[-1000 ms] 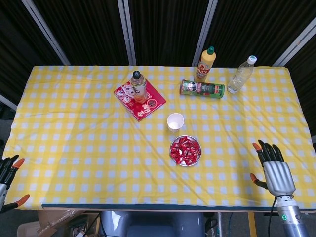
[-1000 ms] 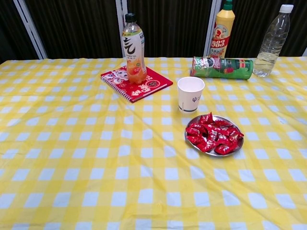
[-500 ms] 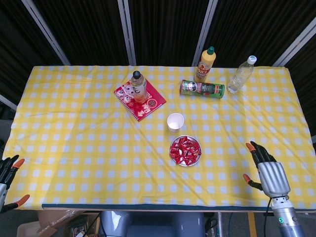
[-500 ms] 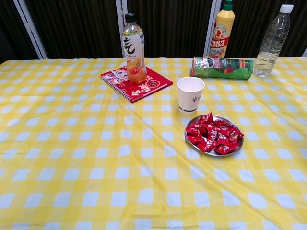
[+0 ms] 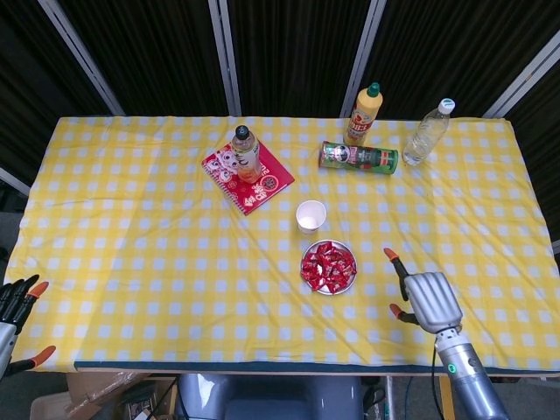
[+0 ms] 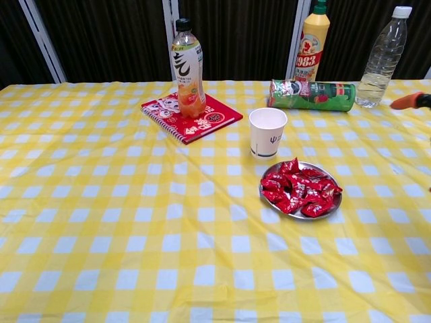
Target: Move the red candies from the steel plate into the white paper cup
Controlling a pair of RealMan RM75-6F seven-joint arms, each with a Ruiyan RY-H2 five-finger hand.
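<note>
Since the earlier frames my right hand (image 5: 426, 297) has travelled left along the near table edge, from well right of the work area to a spot near the round steel plate (image 5: 349, 273), still clearly apart from it. Left hand (image 5: 16, 302) has barely shifted; it sits off the near left corner of the yellow-and-white checked tablecloth (image 5: 140, 254), fingers apart, holding nothing.

Right hand state: empty, back of the hand facing the head camera, fingers pointing away from me toward the far side, orange fingertips (image 5: 391, 255) spread. In the chest view only one orange tip shows at the right border.

Red wrapped candies (image 5: 327, 267) remain heaped on the plate; the white paper cup (image 5: 311, 215) stands upright just behind it, nothing in it that I can see.

Step in hand, as I judge it: approach for the first pick. Plan: come over the pile from the right, pinch one wrapper off the top rather than scooping, keep the plate from sliding, and avoid tipping the light cup.
</note>
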